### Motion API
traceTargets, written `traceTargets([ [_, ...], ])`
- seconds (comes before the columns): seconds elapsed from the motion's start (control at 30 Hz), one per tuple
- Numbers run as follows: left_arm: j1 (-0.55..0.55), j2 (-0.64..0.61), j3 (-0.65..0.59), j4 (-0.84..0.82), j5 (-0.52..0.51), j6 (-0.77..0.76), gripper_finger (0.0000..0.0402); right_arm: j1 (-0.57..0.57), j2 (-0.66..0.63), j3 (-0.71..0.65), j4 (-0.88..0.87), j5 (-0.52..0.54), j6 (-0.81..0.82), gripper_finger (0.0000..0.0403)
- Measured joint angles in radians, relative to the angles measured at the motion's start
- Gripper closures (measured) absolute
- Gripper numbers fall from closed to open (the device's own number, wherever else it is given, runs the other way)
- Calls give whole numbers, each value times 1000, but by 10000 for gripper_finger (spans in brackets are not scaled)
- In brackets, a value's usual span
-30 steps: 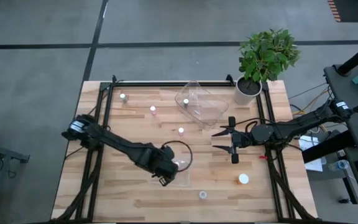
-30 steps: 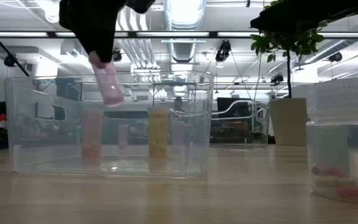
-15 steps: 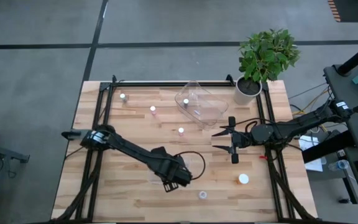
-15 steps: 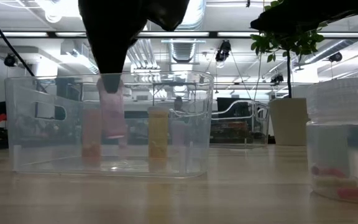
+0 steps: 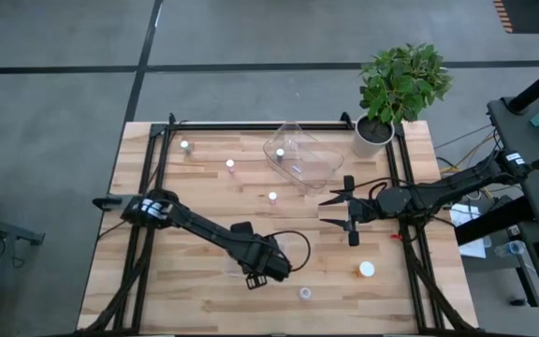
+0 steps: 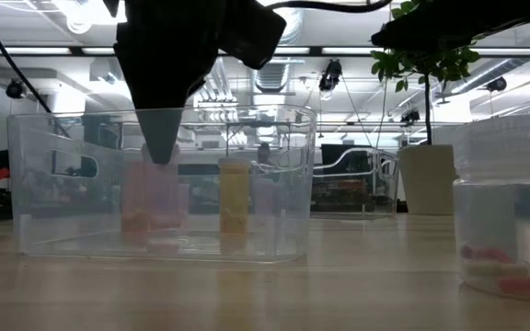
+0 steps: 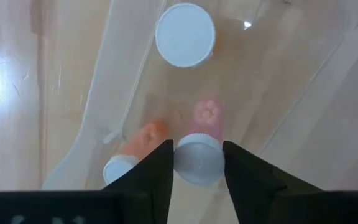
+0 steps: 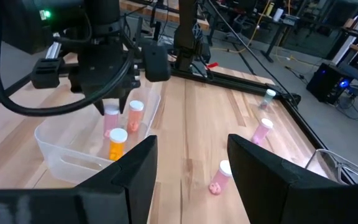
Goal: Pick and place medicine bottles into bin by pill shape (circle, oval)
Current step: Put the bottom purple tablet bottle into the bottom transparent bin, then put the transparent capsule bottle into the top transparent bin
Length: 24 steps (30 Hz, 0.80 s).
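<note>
Plain slatted wood worktop (image 5: 204,309) in a workshop with a concrete floor, potted plant (image 5: 391,89) at a far corner. The left gripper (image 5: 265,265) hangs over the near bin (image 6: 26,184) and points straight down. The pink bottle (image 7: 205,118) stands upright on the bin floor directly under it, long axis vertical and in line with the gripper. Its fingers (image 7: 157,174) sit slightly apart on either side of the white cap, and to us it looks let go rather than clamped. So the way out is straight up, we reckon. The right gripper (image 5: 337,211) waits mid-worktop on its own side, spread apart and empty. Counting: two clear bins. The near one has three bottles: the pink one, an orange bottle (image 8: 117,142) and a capped bottle (image 7: 185,34). The far bin (image 5: 312,168) seems to hold one bottle (image 5: 280,153). We count five loose: the front-edge bottle (image 5: 305,293) nearest the left gripper, the bigger bottle (image 5: 367,270) nearer the right arm, the middle bottle (image 5: 272,197), the back bottle (image 5: 230,166) and the corner bottle (image 5: 184,145).
</note>
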Motion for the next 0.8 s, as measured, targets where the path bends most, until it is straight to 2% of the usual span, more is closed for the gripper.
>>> traceTargets([
  [0.23, 4, 0, -10, -1, -6, 0, 250, 0, 0, 0, 0, 0, 0, 216],
  [0.47, 4, -11, -10, -2, -5, 23, 247, 0, 0, 0, 0, 0, 0, 216],
  [0.8, 11, -92, -10, -5, -7, 82, 246, 0, 0, 0, 0, 0, 15, 216],
])
